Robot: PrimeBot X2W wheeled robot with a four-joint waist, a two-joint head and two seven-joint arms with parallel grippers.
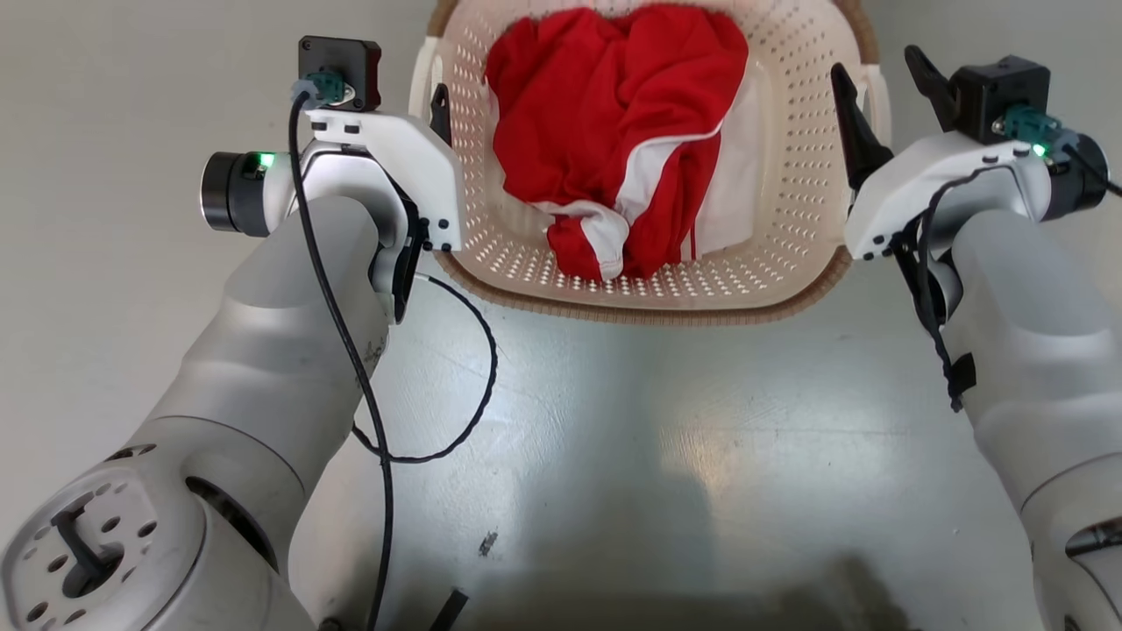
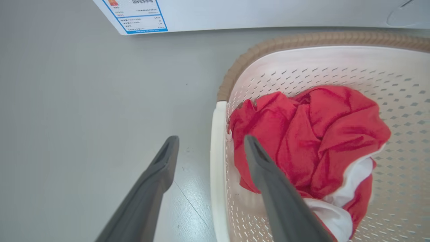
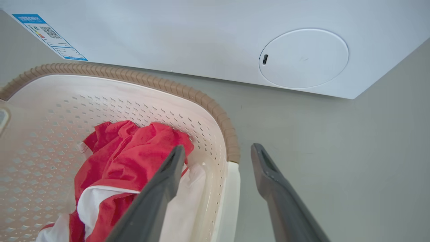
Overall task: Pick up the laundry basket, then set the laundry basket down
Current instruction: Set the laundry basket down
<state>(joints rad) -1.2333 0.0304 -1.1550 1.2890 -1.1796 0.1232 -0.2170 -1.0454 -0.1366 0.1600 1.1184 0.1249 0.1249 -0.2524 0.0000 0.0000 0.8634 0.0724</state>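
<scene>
A white washing machine (image 3: 201, 30) stands behind the laundry basket (image 1: 653, 308), which sits on the grey floor (image 1: 666, 438) between both arms, with red-and-white clothing (image 1: 614, 114) heaped inside. The left gripper (image 2: 211, 139) and right gripper (image 3: 218, 148) straddle its side handles (image 2: 218, 174), jaws wide and gripping nothing, so the basket probably rests on its own weight.

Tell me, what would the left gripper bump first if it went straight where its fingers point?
Probably the white side handle of the laundry basket, straddled by the open left gripper. Its inner finger might brush the red clothes too; depth is hard to judge.
</scene>
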